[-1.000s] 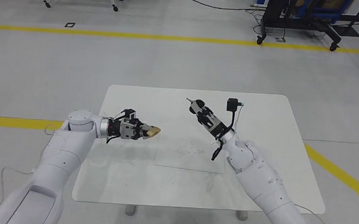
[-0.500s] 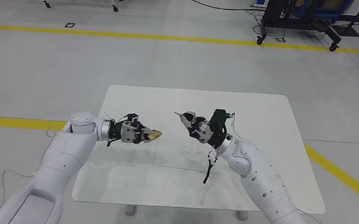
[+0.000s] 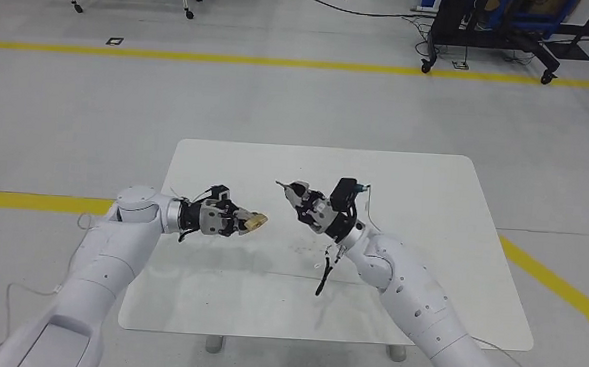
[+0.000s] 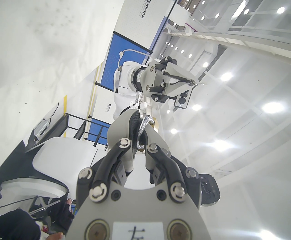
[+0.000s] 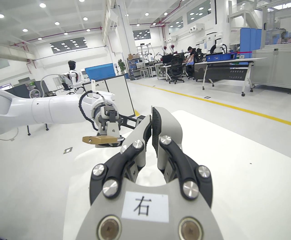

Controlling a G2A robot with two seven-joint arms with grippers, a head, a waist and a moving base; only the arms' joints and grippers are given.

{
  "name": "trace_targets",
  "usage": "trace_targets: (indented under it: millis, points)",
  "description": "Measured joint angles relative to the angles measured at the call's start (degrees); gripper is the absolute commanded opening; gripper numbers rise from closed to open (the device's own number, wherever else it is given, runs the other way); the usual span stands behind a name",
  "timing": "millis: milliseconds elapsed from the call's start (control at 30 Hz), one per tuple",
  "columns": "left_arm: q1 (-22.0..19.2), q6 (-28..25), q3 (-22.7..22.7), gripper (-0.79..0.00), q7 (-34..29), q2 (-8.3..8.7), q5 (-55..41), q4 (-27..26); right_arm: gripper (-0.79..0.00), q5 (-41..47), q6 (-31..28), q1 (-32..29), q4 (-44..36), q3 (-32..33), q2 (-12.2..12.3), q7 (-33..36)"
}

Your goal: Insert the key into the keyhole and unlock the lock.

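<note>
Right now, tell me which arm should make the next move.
Right, probably. The right gripper is shut on the key, near the lock. The left gripper holds the lock out above the table, apart from the key.

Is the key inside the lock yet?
Not yet. The key, pinched in the right gripper, hangs apart from the brass lock in the left gripper, with a gap between.
</note>
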Motion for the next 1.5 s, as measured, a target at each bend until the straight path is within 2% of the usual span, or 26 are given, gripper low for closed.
trace_targets:
  millis: [233, 467, 667, 833, 1000, 1267, 1367, 1500]
  points:
    - [0.19, 0.45, -0.46, -0.785, 0.88, 0.06, -0.49, -0.23, -0.785, 0.64, -3.57, 1.18, 0.79, -1.85, -0.58, 1.09]
    - [0.38, 1.71, -0.82, -0.785, 3.31, 0.03, -1.01, -0.19, -0.785, 0.36, -6.60, -0.06, -2.03, -2.53, -0.50, 2.80]
    - [0.52, 1.96, -0.99, -0.785, 3.34, 0.05, -1.23, -0.34, -0.785, 5.18, -8.86, -0.61, -2.59, -2.03, -0.44, 5.63]
    - [0.49, 1.70, -1.38, -0.785, 5.26, 0.17, -0.66, -0.25, -0.785, 4.57, -4.63, -1.32, -3.69, 0.20, -0.13, 5.26]
    - [0.42, -1.93, -2.09, -0.785, 14.40, 0.65, 3.82, -1.31, -0.785, 3.84, -4.74, -2.24, -4.78, 1.97, 0.27, 3.43]
    - [0.74, -1.56, -2.02, -0.785, 13.62, 0.63, 3.62, -1.67, -0.785, 3.67, -4.65, -2.19, -4.95, 1.86, 0.27, 3.67]
    - [1.76, 0.62, -1.54, -0.785, 16.02, 0.72, 5.06, -3.61, -0.785, -2.36, -4.24, -1.42, -7.90, 1.87, 0.65, 5.78]
    - [2.38, 8.18, -0.15, -0.785, 18.58, 0.89, 8.07, -8.17, -0.785, -16.31, -6.31, -1.79, -14.18, 3.47, 2.15, 8.49]
